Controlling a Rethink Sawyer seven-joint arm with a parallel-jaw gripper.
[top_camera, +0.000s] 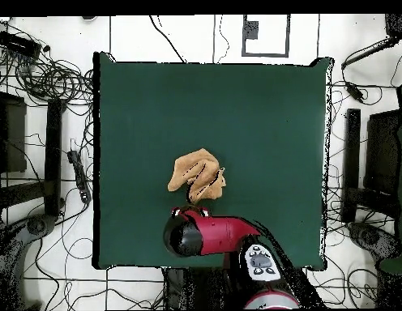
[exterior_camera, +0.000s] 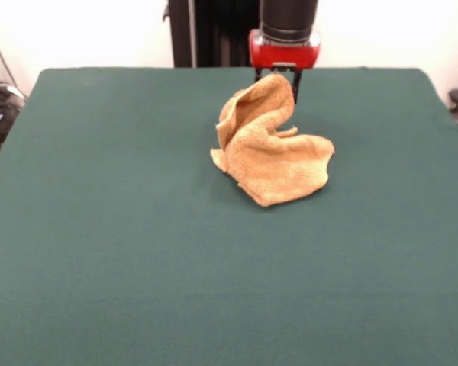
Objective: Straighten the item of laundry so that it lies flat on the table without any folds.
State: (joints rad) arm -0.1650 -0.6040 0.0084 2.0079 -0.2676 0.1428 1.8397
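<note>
The orange-yellow towel (exterior_camera: pixel 269 149) sits crumpled near the middle of the green desk (exterior_camera: pixel 122 252), one corner pulled up into a peak. The gripper (exterior_camera: pixel 277 76) meets that peak from above, its fingers open at the raised cloth.

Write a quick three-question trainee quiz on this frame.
1. True or false: the towel lies flat on the table.
2. Which part of the towel is raised? A) the end nearest the end effector B) the end nearest the front camera C) none
3. Fill in: the end effector is at the towel's ___ point.

Key:
1. False; it is crumpled, with folds.
2. A; the far end peaks up at the end effector, the rest rests on the table.
3. Highest.
</note>
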